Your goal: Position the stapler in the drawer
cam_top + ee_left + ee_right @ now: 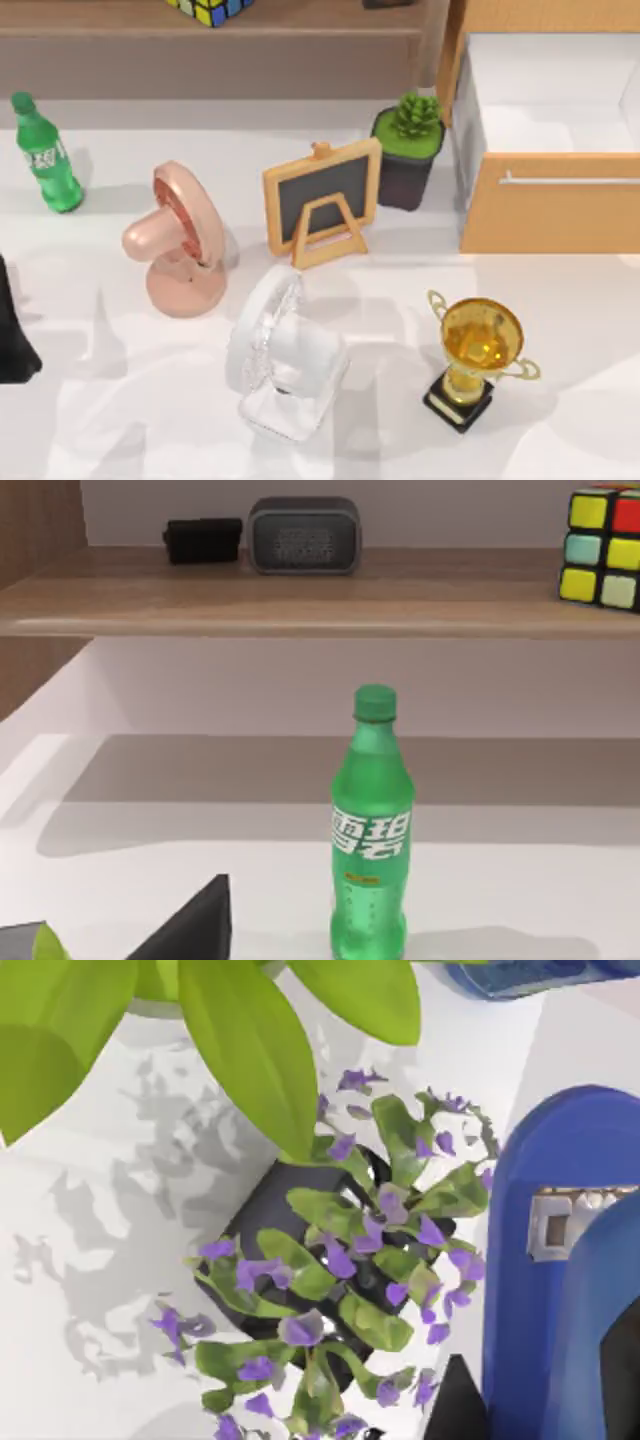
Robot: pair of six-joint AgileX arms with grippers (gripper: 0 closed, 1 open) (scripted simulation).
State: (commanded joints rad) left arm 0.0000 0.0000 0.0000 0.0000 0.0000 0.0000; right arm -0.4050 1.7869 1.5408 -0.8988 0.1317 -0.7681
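Observation:
A blue stapler (560, 1260) with a silver metal part stands close up in the right wrist view, beside a purple-flowered plant in a black pot (330, 1280). My right gripper (545, 1395) is right at the stapler. The drawer (550, 200) stands pulled open at the table's right back, showing its white interior and silver bar handle (570, 181). My left gripper (12, 345) is parked at the table's left edge, facing a green bottle (370, 830).
A brown shelf (210, 45) at the back carries a Rubik's cube (210, 10), a grey speaker (303, 535) and a small black box (203, 540). On the table stand a pink fan (180, 240), a chalkboard (322, 200), a potted succulent (410, 145), a white fan (285, 355) and a gold trophy (478, 355).

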